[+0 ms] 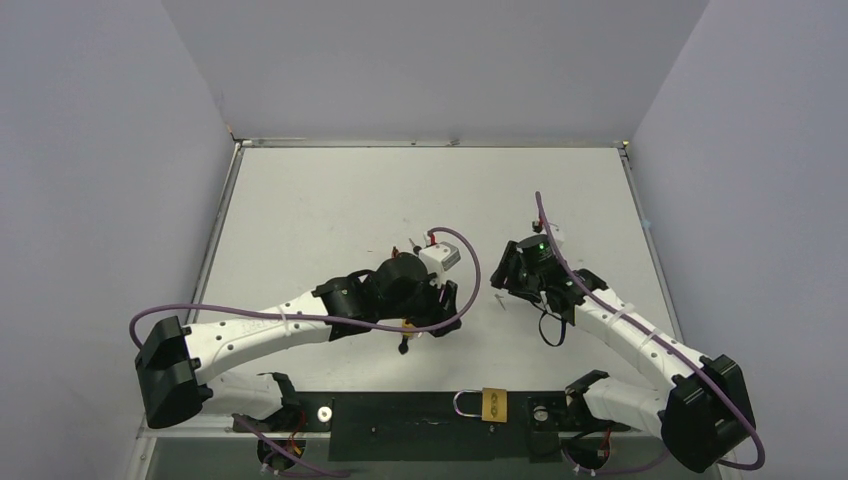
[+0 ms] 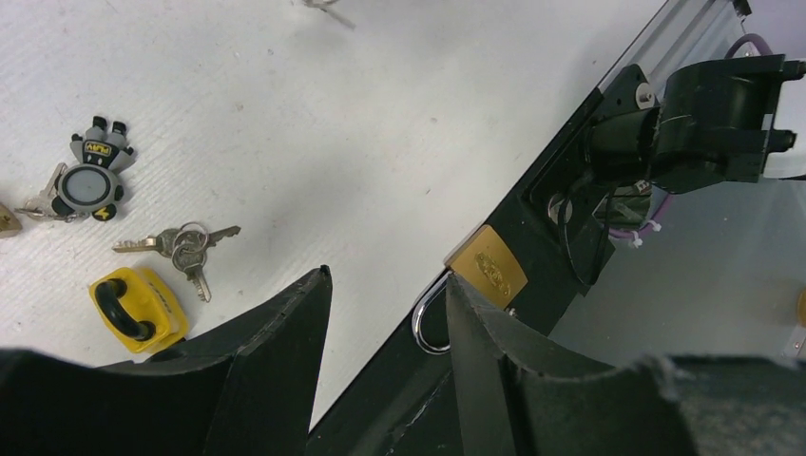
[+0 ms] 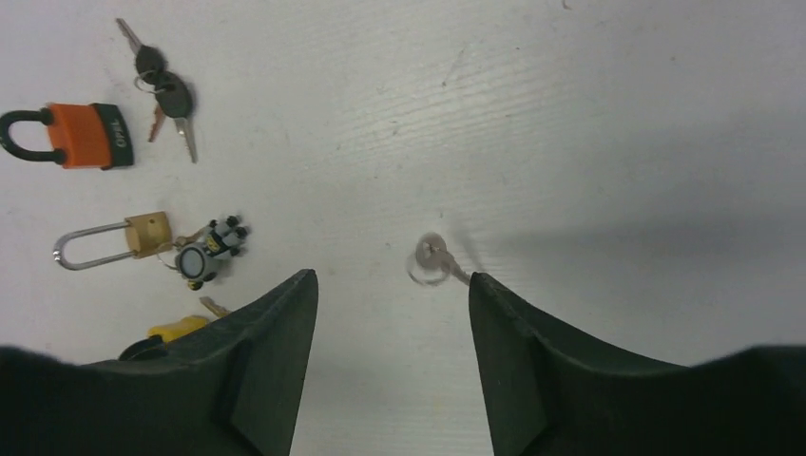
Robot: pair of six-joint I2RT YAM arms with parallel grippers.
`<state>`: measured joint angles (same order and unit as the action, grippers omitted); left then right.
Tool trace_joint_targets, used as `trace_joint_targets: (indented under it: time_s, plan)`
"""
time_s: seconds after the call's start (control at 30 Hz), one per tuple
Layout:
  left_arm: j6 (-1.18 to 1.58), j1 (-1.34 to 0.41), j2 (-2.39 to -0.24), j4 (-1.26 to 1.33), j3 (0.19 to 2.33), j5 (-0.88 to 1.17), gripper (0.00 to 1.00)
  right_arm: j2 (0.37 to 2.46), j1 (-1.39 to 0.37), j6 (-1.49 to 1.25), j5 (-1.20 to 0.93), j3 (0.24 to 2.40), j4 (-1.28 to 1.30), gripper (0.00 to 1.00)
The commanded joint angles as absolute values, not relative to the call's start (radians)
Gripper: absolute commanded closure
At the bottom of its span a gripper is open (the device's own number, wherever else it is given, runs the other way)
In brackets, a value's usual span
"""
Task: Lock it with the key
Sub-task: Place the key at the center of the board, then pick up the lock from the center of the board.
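- The table (image 1: pixel 330 200) carries several locks and keys. The biggest risk, as I judge it, is a mismatch, with a key from the wrong set forced into a cylinder it does not fit.
- The black strip (image 1: pixel 400 425) runs along the 6 o'clock edge of the table. A push on a lock lying there could slide it along or off that edge.
- The left gripper (image 2: pixel 388 285) has its fingers apart and empty.
- The right gripper (image 3: pixel 388 285) is likewise spread, holding nothing.
- The brass padlock (image 2: pixel 487 267) lies on the strip at 3 o'clock of the left fingertips, just outside the gap, and its shackle is partly hidden behind one finger. I cannot tell whether the shackle is latched.
- The yellow padlock (image 2: pixel 138 306) and key bunch (image 2: pixel 181 245) sit near 9 o'clock, well apart from those fingers and easy to grab by mistake.
- The single key (image 3: pixel 432 258) lies flat on its ring, just beyond the right fingertips at about 1 o'clock of the gap's middle, nearer one finger. Being thin and flat, it could skid aside or slip out of the closing tips.
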<state>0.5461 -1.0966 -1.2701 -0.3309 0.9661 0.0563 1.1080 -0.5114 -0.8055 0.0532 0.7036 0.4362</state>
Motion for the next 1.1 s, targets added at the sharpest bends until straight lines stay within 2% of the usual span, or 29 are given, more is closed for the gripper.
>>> trace_joint_targets:
  time_s: [0.0,0.03,0.1,0.4,0.7,0.9,1.07]
  plan:
    - [0.576,-1.095,-1.244,-0.285,0.936,0.022,0.54,1.091,-0.575,-0.856,0.149,0.674,0.485,0.35]
    - [0.580,-1.095,-1.233,-0.285,0.931,0.020,0.55,1.083,-0.598,-0.867,0.167,0.673,0.508,0.27]
    - [0.584,-1.094,-1.211,-0.285,0.921,0.009,0.55,1.067,-0.684,-0.923,0.217,0.663,0.552,0.23]
    - [0.637,-1.078,-1.101,-0.289,0.853,-0.064,0.54,0.970,-1.079,-1.240,0.321,0.585,0.789,0.23]
    - [0.657,-1.074,-1.078,-0.266,0.824,-0.052,0.54,0.993,-1.399,-1.487,0.281,0.568,0.874,0.24]
    - [0.663,-1.071,-1.078,-0.255,0.818,-0.048,0.54,1.000,-1.537,-1.621,0.249,0.543,0.890,0.24]
    - [0.663,-1.070,-1.071,-0.254,0.818,-0.043,0.54,1.051,-1.564,-1.653,0.236,0.532,0.881,0.23]
